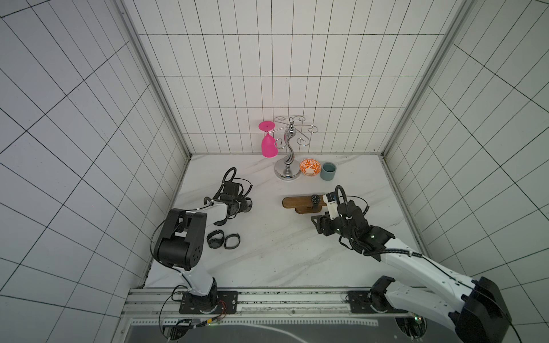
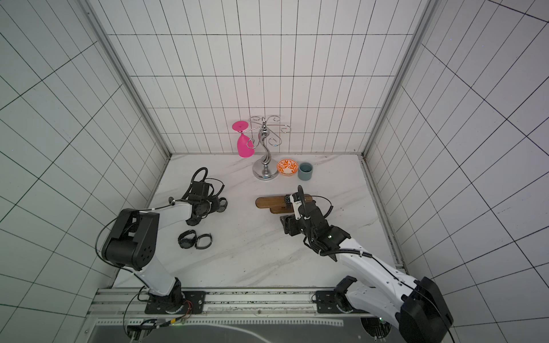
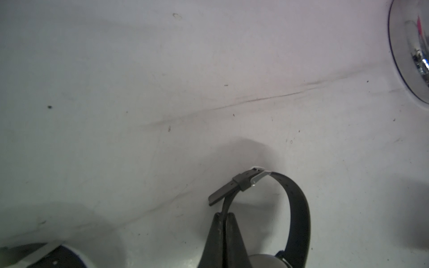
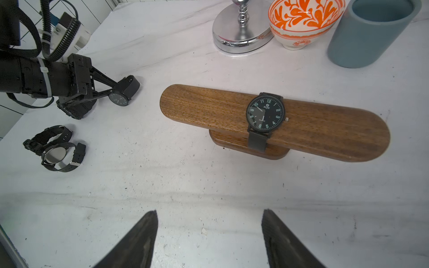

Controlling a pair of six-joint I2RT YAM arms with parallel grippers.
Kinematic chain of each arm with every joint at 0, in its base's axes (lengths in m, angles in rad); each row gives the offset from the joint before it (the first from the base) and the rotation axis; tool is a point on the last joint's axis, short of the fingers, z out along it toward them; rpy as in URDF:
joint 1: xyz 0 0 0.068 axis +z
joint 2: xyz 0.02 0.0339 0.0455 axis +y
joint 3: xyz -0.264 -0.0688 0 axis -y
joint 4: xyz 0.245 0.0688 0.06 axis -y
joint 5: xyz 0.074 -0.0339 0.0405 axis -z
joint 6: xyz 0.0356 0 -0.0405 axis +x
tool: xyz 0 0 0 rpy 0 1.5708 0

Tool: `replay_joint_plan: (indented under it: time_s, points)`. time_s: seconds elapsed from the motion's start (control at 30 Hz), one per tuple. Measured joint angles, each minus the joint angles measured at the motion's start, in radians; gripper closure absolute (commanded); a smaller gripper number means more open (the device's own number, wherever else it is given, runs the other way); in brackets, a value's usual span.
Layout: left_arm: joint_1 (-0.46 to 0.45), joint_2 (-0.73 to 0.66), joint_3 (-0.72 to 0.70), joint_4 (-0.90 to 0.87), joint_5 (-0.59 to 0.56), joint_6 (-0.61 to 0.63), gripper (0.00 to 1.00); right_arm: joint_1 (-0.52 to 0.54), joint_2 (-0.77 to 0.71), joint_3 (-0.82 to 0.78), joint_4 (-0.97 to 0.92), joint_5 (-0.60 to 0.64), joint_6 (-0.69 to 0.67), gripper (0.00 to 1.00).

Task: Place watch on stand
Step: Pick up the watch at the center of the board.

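The brown wooden stand (image 1: 298,202) (image 4: 325,130) sits right of the table's centre, and a black watch (image 4: 265,113) (image 1: 315,199) is strapped round its bar. At the left of the table my left gripper (image 3: 223,214) (image 4: 113,89) is shut on the strap of a second black watch (image 3: 299,208) (image 4: 123,94), low at the table surface. My right gripper (image 4: 209,215) is open and holds nothing, just in front of the stand. Two more watches (image 1: 215,239) (image 1: 231,241) lie near the left arm.
A chrome curly-armed rack (image 1: 287,169) stands at the back with a pink glass (image 1: 269,147) hanging from it. Beside it are an orange-patterned bowl (image 1: 310,167) and a blue-grey cup (image 1: 328,171). Tiled walls close in the table on three sides.
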Motion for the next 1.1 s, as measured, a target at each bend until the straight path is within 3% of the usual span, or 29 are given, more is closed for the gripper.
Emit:
replay_joint_plan:
  time_s: [0.3,0.73,0.93,1.1]
  points:
    - [-0.078,-0.048,-0.040,0.025,-0.042,-0.003,1.00,0.038,0.035,0.002,0.000,0.014,0.019,0.30]
    - [-0.457,-0.472,-0.111,0.025,-0.276,0.064,1.00,0.107,0.043,0.009,0.001,0.041,0.119,0.36]
    - [-0.637,-0.543,-0.124,0.022,-0.351,0.075,1.00,0.184,0.042,0.046,0.016,0.070,0.177,0.40]
    - [-0.711,-0.553,-0.128,0.026,-0.390,0.066,1.00,0.201,0.007,0.050,0.098,0.061,0.244,0.43]
